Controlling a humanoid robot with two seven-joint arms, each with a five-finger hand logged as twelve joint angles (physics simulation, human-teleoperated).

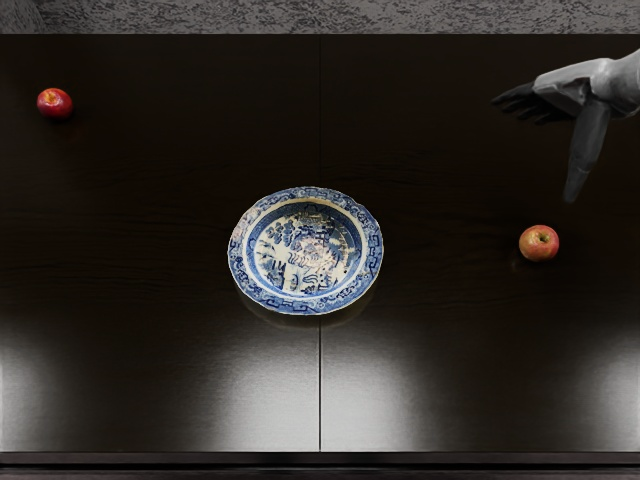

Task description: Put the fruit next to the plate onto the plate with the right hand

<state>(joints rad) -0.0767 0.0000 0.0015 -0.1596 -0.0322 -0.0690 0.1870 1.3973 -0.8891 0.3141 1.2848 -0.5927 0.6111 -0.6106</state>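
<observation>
head view: the plate [372,245] sits mid-table [150,330], bare of fruit. the near apple [539,242] lies at 3 o'clock from it, well apart, on the dark top. a far apple [54,102] lies out at 10 o'clock, by the back corner, much further from the plate. the right hand [572,92] comes in at 12 o'clock from the near apple, apart from it and touching nothing. how high it hangs over the table i cannot tell. its fingers [520,101] are released, stretched flat toward 9 o'clock, with one digit hanging toward 6 o'clock. they hold nothing. the left arm is out of sight.

as i judge it, the reach is not yet made and the whole task lies ahead. what could go wrong:
- two apples lie out, so the hand could go for the wrong one. the near apple looks the one meant.
- it is round on a glossy top, so an off-centre descent or the hanging digit could knock it rolling toward 3 o'clock.
- the plate is shallow, so a high release could let the apple roll over the rim.
</observation>
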